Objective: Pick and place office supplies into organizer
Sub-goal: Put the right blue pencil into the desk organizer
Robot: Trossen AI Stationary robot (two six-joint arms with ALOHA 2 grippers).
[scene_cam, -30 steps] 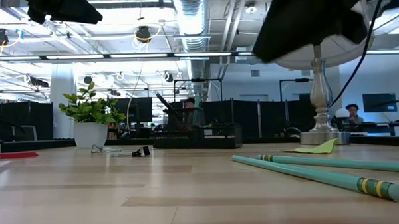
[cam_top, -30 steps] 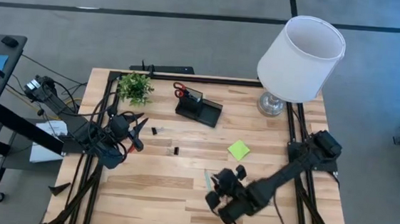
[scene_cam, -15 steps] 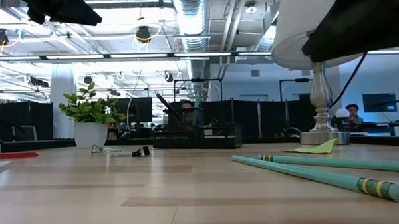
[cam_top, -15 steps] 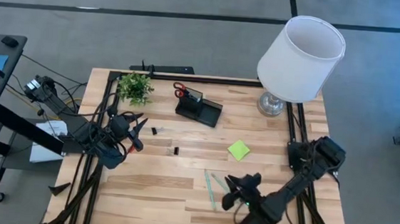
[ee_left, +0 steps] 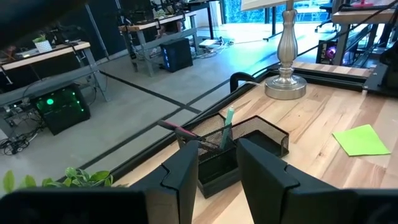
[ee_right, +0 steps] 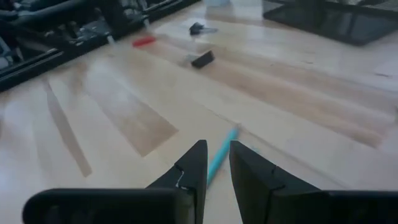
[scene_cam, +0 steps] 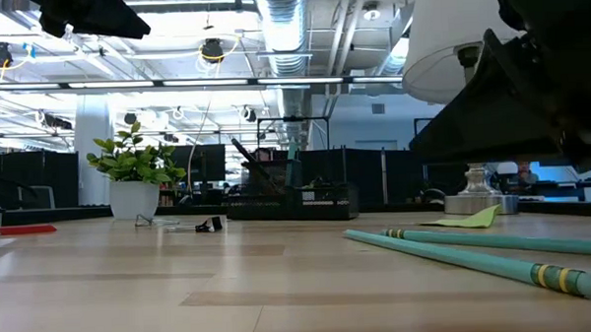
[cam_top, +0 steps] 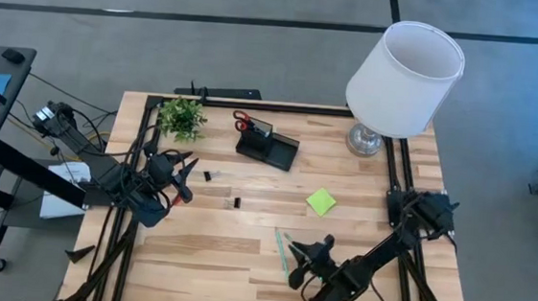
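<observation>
One pale wood bench in an open, lit office hall. Two teal pens near its front edge; one lime pad; one black organizer behind. Right claw narrowly parted above pens, holding nothing; left claw narrowly parted, empty.

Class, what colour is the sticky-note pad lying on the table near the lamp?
Lime green; the sticky-note pad shows best in the high view.

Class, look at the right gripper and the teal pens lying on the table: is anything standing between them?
Nothing visible. The right gripper hangs just beside the teal pens, and its wrist view shows a pen on bare wood straight ahead of the fingers. The sticky-note pad lies off to the side, nearer the lamp.
</observation>
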